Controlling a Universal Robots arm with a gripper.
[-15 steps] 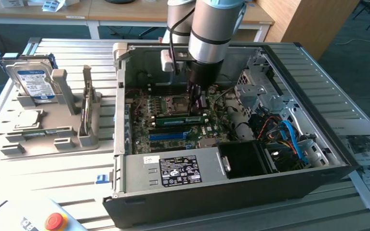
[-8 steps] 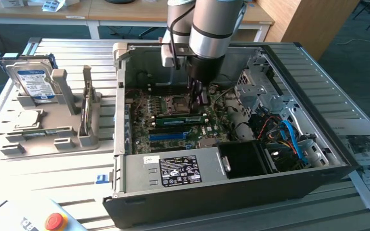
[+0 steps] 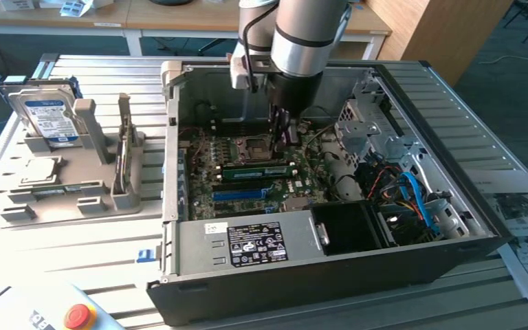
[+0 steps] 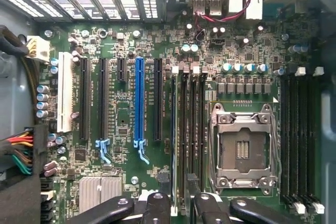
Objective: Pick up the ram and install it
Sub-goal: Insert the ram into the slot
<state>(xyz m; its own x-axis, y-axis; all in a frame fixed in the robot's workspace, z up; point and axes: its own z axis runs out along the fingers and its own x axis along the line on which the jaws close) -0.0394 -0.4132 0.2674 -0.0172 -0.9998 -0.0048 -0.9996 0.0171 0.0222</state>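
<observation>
Ram [image 3: 255, 168] looks seated in the slot beside the CPU socket [image 3: 250, 146]; gripper [image 4: 179, 203] hovers over it, jaws slightly open, empty. Light, stiff, fragile imo, grab the edges, not chips.

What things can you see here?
slatted metal table: one, silver, under everything.
open black computer case: one, black, on the table.
green motherboard: one, green, inside the case.
long thin green ram stick: one, green, in a motherboard slot.
grey plastic holder tray: one, grey, beside the case.
boxy metal hard drive: one, blue-and-white label, upright on the tray.
square silver processor chip: one, silver, on the tray.
round red button: one, red, on a white box.
robot arm: one, silver-grey, reaching into the case.
hand: one, black, open, over the motherboard.
</observation>
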